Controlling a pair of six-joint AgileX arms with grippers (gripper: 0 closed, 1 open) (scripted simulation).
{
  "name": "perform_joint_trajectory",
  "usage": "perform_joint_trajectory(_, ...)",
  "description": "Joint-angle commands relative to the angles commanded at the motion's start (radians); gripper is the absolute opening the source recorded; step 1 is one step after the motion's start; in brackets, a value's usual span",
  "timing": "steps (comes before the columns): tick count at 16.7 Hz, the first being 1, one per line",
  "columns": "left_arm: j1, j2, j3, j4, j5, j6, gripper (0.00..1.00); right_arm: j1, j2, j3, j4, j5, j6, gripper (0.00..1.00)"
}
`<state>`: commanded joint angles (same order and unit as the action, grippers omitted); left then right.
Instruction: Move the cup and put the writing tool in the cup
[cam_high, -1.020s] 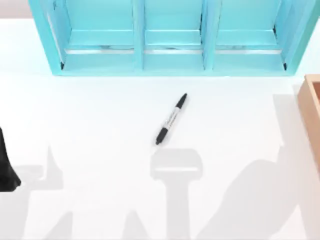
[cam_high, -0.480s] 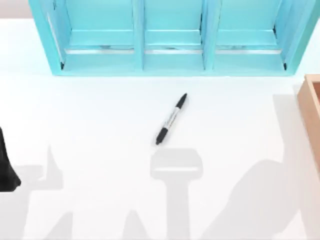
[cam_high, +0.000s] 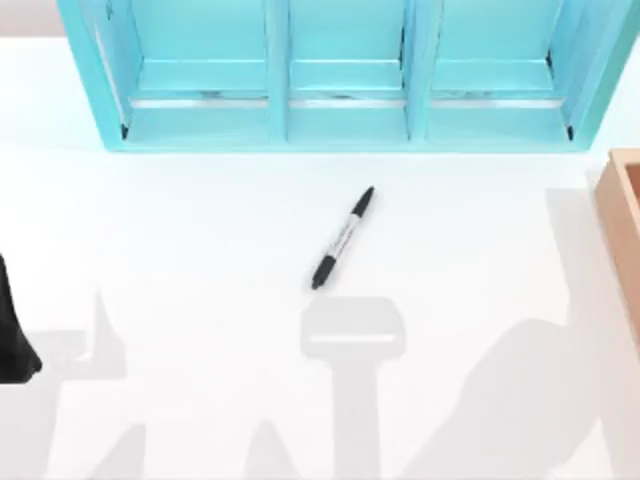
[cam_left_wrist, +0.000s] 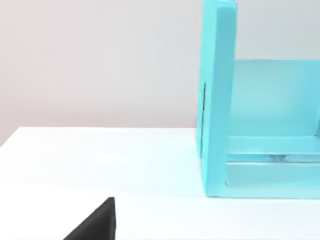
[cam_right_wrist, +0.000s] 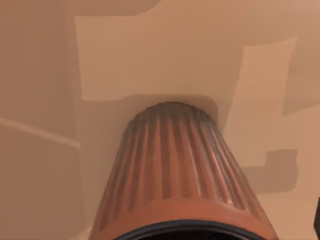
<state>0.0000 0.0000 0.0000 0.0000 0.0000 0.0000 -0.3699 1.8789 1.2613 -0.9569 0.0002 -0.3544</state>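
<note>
The writing tool (cam_high: 342, 238), a slim black marker with a grey label band, lies slanted on the white table near the middle, in front of the blue shelf. The cup (cam_right_wrist: 175, 170), copper-toned with ribbed sides, stands upright inside the tan wooden box (cam_right_wrist: 45, 165). My right wrist camera looks at the cup from very close. A dark sliver of my right gripper (cam_right_wrist: 317, 215) shows at that view's edge. My left arm (cam_high: 12, 345) is parked at the table's left edge, and a black part of its gripper (cam_left_wrist: 95, 225) shows over the table.
A light blue shelf unit (cam_high: 345, 110) with three bays runs along the back of the table. The wooden box (cam_high: 625, 230) sits at the right edge. Arm shadows fall across the front of the table.
The right arm's shadow on the table has shifted slightly. The marker and the left arm have not moved.
</note>
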Motion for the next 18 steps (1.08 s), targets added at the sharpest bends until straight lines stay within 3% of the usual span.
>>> perform_joint_trajectory(2, 0.000, 0.000, 0.000, 0.000, 0.000, 0.000, 1.00, 0.000, 0.000, 0.000, 0.000, 0.000, 0.000, 0.02)
perform_joint_trajectory(3, 0.000, 0.000, 0.000, 0.000, 0.000, 0.000, 1.00, 0.000, 0.000, 0.000, 0.000, 0.000, 0.000, 0.00)
perform_joint_trajectory(12, 0.000, 0.000, 0.000, 0.000, 0.000, 0.000, 1.00, 0.003, -0.002, 0.003, -0.003, 0.000, 0.003, 0.00)
perform_joint_trajectory(18, 0.000, 0.000, 0.000, 0.000, 0.000, 0.000, 1.00, 0.180, -0.036, 0.193, -0.234, -0.001, 0.178, 0.00)
